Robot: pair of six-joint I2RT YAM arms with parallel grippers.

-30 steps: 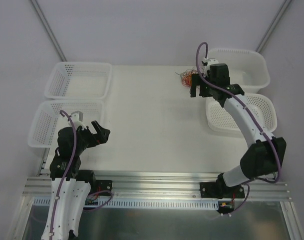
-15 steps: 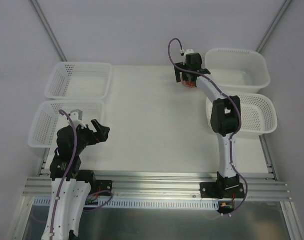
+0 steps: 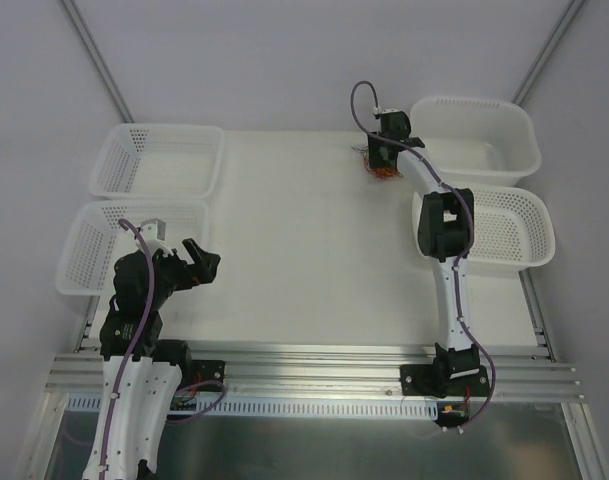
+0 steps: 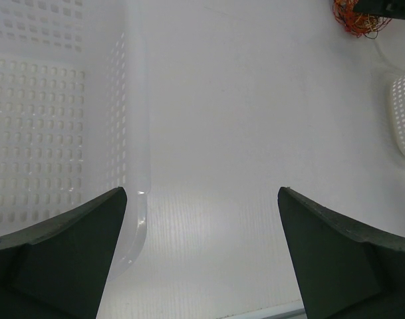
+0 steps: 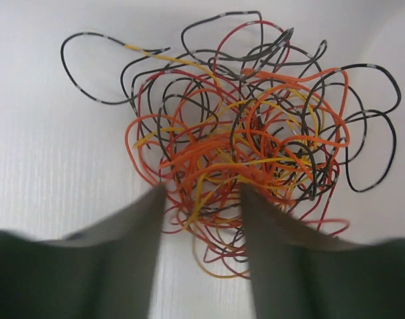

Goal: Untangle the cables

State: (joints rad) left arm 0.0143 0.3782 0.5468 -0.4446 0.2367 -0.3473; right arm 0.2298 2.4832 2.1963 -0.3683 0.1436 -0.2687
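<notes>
The cables [image 5: 249, 146] are one tangled ball of thin orange, red, black and yellow wires lying on the white table at the far right of centre [image 3: 383, 170]. My right gripper [image 5: 202, 189] is down over the near edge of the tangle, its blurred fingers a narrow gap apart with several orange and yellow strands between them. From above, the right gripper [image 3: 382, 160] covers most of the ball. My left gripper [image 3: 202, 260] hovers wide open at the near left, holding nothing. The left wrist view [image 4: 202, 193] shows the cables [image 4: 360, 18] far off at the top right.
Two white perforated baskets stand at the left, one far [image 3: 169, 128] and one near [image 3: 134, 206], the near one beside my left fingers [image 4: 69, 119]. Two more stand at the right, far [image 3: 474, 100] and near [image 3: 539, 215], close to the tangle.
My right arm has stretched out to the far side and come down over the tangle, and its jaws have narrowed from wide open. The left arm has stayed still.
</notes>
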